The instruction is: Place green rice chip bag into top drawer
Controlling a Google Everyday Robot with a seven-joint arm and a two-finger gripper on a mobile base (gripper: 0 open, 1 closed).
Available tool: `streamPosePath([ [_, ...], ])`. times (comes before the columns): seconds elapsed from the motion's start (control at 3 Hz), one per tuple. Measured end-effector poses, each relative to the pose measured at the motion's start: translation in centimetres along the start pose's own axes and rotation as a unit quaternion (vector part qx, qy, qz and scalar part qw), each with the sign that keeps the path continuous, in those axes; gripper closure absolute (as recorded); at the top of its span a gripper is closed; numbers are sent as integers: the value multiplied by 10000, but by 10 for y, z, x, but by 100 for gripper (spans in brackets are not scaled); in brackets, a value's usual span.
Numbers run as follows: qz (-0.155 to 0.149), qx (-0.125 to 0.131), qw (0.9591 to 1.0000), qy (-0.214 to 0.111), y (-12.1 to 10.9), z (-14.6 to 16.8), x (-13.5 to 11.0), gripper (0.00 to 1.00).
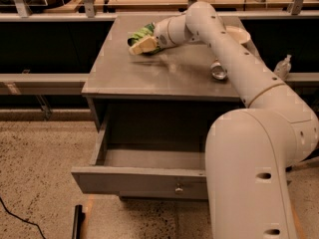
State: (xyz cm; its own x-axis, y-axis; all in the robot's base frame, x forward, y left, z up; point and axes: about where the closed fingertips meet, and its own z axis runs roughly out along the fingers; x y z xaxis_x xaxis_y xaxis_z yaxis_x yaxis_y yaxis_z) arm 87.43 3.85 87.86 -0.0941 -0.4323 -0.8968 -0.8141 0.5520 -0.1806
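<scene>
As my gripper (144, 45) sits low on the far left of the cabinet top (164, 76), pressed against the green rice chip bag (141, 33), I cannot tell from this view whether it has clamped the foil or merely touches it. The bag lies crumpled toward the back of the top, well apart from the top drawer (134, 179), which stands pulled out below with its knob (178, 188) facing me. By my reading the step in hand is securing the bag. I would do it well by taking a firm bite on a gathered fold, lifting straight up until the foil clears the surface, then swinging forward past the front edge before lowering. What I can see of the drawer's floor holds nothing; its right part is hidden behind the arm. A soda can (218, 69) lies on its side near the right edge of the top, and a pale dish (238, 34) rests behind it, both best left undisturbed.
</scene>
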Motion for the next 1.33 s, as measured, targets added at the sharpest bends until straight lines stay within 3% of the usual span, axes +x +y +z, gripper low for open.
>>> streamPosePath([
  [0.33, 5, -63, 10000, 17, -2, 1, 3, 41],
  [0.67, 55, -64, 9999, 76, 0, -17, -1, 65],
  [1.0, 288, 4, 9996, 59, 14, -58, -19, 88],
  [1.33, 716, -270, 9967, 255, 63, -102, -32, 100],
])
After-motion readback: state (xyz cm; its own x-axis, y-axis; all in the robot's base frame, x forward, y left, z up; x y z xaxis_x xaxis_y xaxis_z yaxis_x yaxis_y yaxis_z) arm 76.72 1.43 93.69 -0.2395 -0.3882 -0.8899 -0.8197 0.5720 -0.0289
